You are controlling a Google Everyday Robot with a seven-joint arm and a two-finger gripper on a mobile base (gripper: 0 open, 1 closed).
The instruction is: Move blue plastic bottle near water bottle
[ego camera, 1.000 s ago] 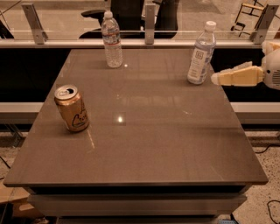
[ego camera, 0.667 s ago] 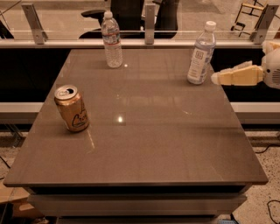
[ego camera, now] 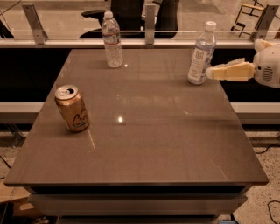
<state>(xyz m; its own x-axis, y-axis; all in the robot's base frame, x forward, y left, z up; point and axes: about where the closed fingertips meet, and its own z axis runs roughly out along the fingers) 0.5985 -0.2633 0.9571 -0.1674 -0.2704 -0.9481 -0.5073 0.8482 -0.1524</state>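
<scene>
A glossy brown desk [ego camera: 140,144] is filling the view, reflecting overhead light. A railing [ego camera: 65,43] is running along twelve o'clock, with a dark chair [ego camera: 131,13] standing behind it. Speckled floor [ego camera: 267,173] is showing at four o'clock. The claw [ego camera: 210,73] is hovering at two o'clock.

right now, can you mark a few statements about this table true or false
1. The blue bottle stands upright near the back right of the table. True.
2. The gripper is next to the water bottle. False: it reaches in from the right edge and sits close beside the lower part of the blue bottle, while the water bottle is at the back left.
3. The can lies on its side. False: it stands upright on the left side of the table.
4. The two bottles stand well apart, with bare table between them. True.
</scene>
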